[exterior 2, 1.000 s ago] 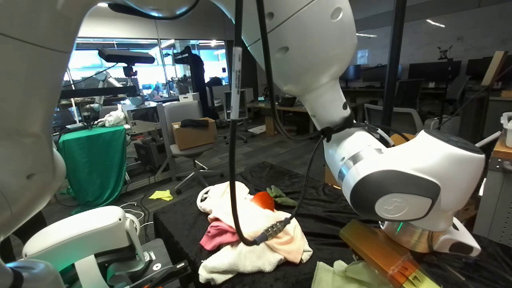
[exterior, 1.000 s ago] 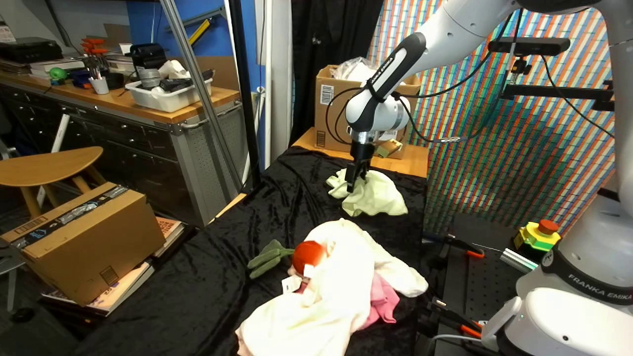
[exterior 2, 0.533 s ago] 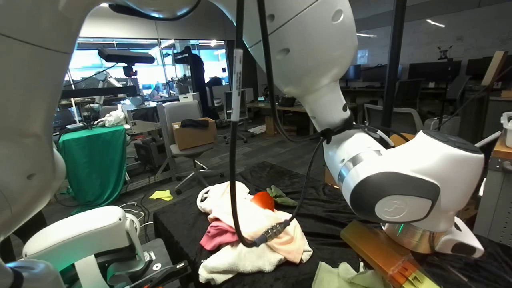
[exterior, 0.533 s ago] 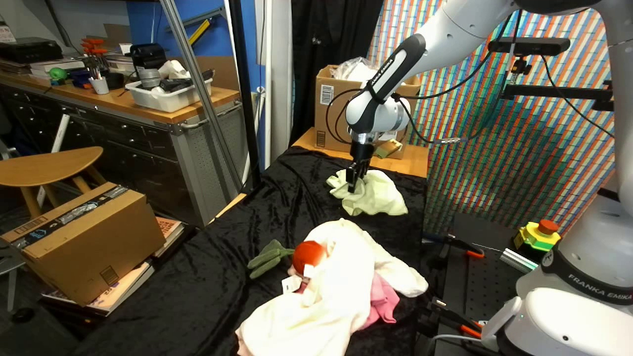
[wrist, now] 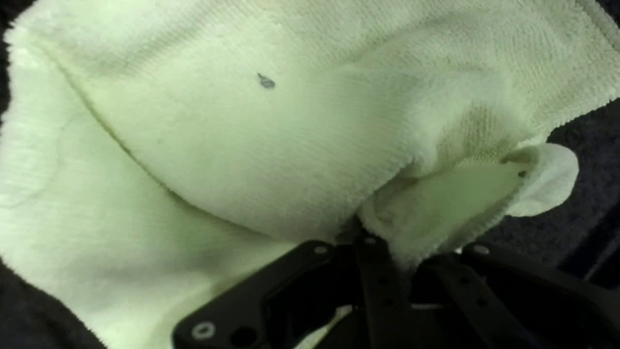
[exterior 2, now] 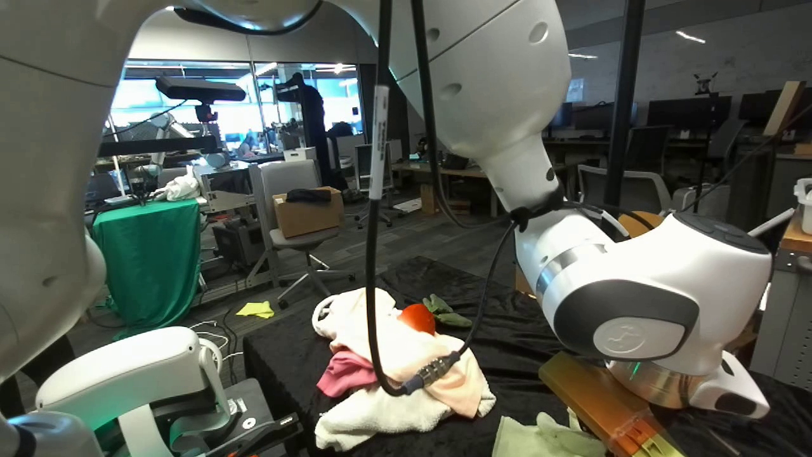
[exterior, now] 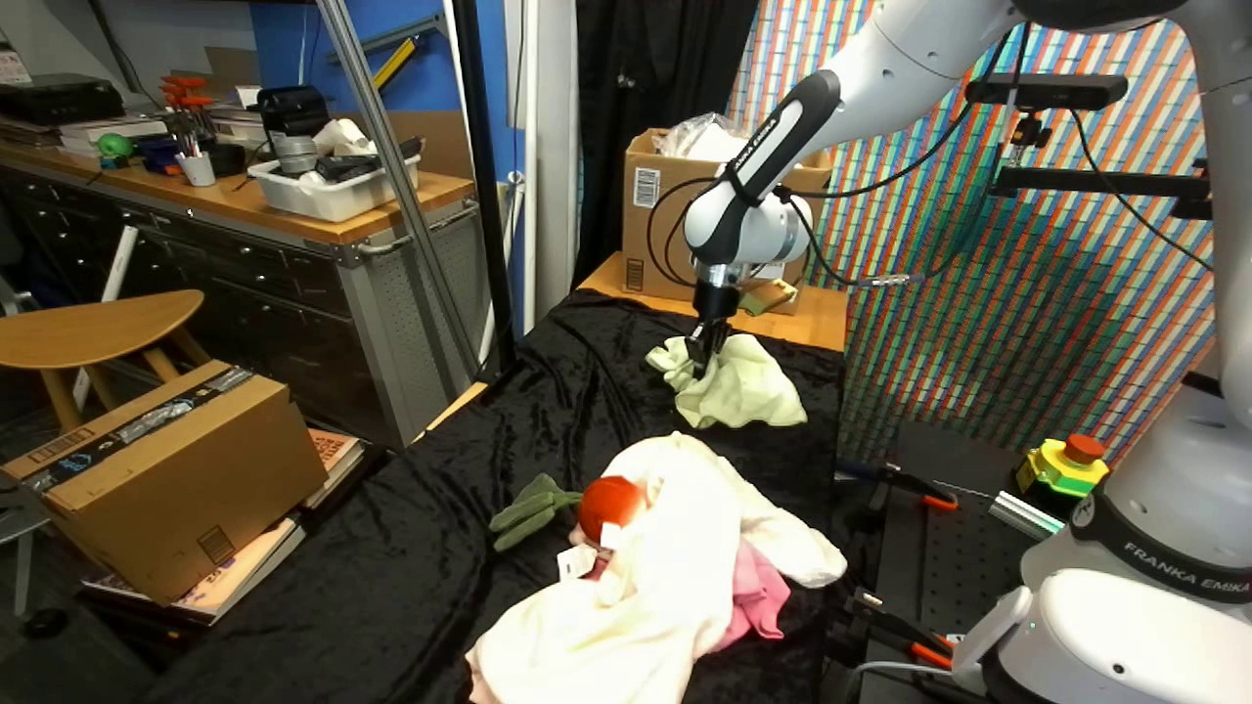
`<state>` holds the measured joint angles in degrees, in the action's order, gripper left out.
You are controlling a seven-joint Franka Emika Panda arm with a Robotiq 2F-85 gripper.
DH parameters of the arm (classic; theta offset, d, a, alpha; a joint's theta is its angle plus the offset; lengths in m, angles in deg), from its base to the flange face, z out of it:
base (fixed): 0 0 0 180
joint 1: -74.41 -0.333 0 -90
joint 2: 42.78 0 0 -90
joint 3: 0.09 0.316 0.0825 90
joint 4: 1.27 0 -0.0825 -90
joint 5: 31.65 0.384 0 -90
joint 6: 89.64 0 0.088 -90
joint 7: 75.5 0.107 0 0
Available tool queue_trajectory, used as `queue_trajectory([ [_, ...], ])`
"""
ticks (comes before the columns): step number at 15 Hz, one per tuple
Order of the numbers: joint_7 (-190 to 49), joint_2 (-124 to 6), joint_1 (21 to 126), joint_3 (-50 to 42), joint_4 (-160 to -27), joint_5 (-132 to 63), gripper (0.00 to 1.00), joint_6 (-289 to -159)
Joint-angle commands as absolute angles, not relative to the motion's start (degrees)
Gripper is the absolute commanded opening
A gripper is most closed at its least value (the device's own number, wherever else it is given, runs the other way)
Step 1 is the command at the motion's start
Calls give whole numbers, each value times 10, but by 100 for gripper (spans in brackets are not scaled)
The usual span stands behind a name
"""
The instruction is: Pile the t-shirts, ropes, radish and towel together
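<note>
Towel [exterior: 753, 386] and gripper [wrist: 399, 249] touched near the bare wooden end of the table [exterior: 827, 321]: pale green terry lay rumpled on black velvet [exterior: 391, 587], and in the wrist view the jaws stood nearly together, a fold of it pinched between them. Apart from the towel, in both exterior views, a plush radish [exterior: 608, 508] sat at the edge of a heap of cream cloth [exterior: 626, 616], with pink cloth [exterior: 758, 592] poking out beneath. Beyond the towel I saw an open cardboard box [exterior: 641, 240]; near the robot's base [exterior: 1164, 489] sat a red-capped emergency stop [exterior: 1081, 450].
</note>
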<state>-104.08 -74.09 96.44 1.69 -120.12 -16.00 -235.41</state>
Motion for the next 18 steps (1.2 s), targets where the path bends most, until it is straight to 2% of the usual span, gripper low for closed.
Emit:
queue_trajectory([
  [1,-1071,-722,996,45,-1208,-121,6,-2345],
  [9,-1215,-627,1036,82,-1231,14,6,-2259],
  [18,-1267,-481,923,24,-1246,59,6,-2096],
])
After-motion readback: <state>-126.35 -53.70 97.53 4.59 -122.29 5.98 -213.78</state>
